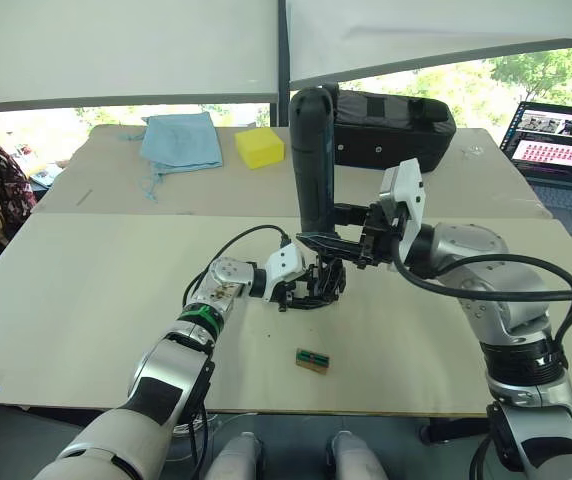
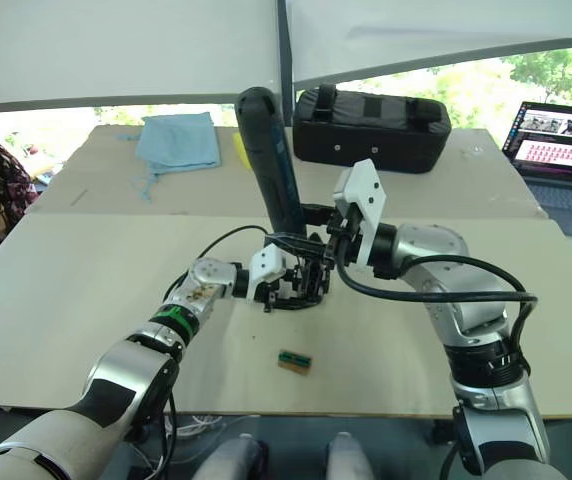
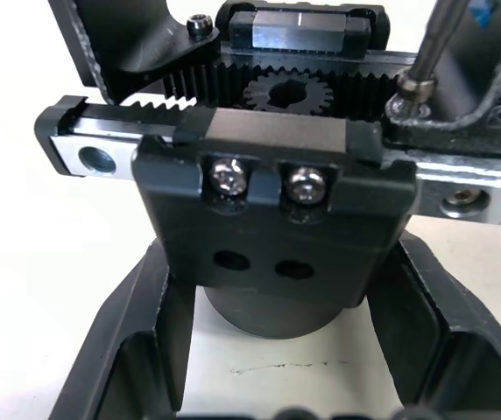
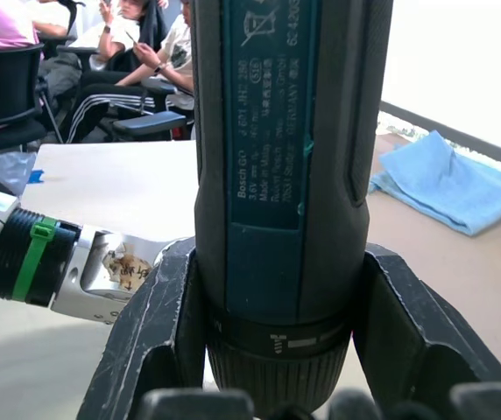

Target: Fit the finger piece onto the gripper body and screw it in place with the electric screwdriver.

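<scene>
While left end effector (image 1: pixel 301 287) clamps gripper body (image 1: pixel 324 283), right arm reaches across.

The gripper body (image 1: pixel 321 283) sits mid-tabletop (image 1: pixel 86 300), with the electric screwdriver (image 1: pixel 312 160) upright above it. Cloth (image 1: pixel 180 140), sponge (image 1: pixel 259 147) and case (image 1: pixel 391 128) lie behind; laptop (image 1: pixel 561 150) far right.
</scene>
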### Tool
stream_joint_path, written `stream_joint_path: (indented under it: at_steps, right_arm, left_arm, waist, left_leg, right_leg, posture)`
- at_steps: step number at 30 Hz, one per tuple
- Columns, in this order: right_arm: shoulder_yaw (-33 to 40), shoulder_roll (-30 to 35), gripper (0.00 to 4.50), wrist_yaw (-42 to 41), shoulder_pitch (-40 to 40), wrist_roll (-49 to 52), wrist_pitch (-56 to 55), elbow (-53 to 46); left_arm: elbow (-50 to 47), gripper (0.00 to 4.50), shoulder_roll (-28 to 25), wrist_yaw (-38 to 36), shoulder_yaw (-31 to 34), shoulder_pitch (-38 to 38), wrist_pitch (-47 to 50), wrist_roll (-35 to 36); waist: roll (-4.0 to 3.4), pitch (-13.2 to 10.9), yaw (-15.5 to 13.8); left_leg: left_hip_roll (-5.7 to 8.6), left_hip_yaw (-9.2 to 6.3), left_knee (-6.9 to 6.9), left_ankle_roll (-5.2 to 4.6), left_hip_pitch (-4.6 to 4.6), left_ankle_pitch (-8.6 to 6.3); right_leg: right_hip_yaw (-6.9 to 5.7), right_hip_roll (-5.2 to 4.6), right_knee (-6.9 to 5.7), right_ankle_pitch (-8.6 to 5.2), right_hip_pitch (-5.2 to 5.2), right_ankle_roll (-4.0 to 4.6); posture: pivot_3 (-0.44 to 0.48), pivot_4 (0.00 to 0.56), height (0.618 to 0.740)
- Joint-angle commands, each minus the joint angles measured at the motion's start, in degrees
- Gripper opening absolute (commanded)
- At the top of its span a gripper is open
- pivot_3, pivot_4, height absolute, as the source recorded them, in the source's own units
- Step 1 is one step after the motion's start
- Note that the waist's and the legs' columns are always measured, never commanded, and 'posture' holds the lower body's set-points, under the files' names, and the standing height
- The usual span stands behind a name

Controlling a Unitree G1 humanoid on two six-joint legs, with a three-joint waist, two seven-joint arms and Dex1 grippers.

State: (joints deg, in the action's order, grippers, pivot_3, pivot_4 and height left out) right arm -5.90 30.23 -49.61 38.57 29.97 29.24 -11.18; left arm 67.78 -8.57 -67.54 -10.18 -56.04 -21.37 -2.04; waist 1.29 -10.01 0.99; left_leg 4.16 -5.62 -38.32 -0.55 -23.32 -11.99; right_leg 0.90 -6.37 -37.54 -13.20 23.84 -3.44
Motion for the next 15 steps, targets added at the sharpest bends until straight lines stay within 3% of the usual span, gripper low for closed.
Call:
stream_joint_path:
  at_steps: [1,6,15]
  right_arm:
    - [-2.3,1.7,1.92,-0.4,-2.9,-5.0,0.4,5.8]
    - [-1.9,2.4,1.92,-1.1,-3.0,-4.4,0.1,6.8]
    - [-1.6,2.4,1.92,-2.1,-3.1,-4.8,-1.6,7.0]
  left_arm:
    - [-0.2,2.28,-0.7,-0.6,0.2,-1.0,-2.5,-0.7]
    - [-0.1,2.28,-0.8,2.2,0.5,-1.1,-3.8,-1.4]
    - [0.4,2.28,-0.7,2.0,1.1,-1.5,-3.1,-1.7]
  waist:
    - [0.12,0.1,0.0]
    - [0.16,0.1,0.0]
    - [0.21,0.2,0.0]
  left_leg:
    - [-0.01,0.00,0.00,0.00,0.06,0.00]
    - [-0.08,-0.06,0.12,0.00,0.52,-0.01]
    - [-0.10,-0.10,0.13,0.00,0.54,-0.01]
  right_leg:
    - [-0.01,0.01,0.01,0.00,-0.07,0.00]
    - [-0.08,0.06,0.29,0.00,-0.62,-0.01]
    - [-0.11,0.08,0.33,0.01,-0.67,0.00]
  posture:
    - [0.000,0.150,0.740]
    - [0.000,0.150,0.740]
    - [0.000,0.150,0.740]
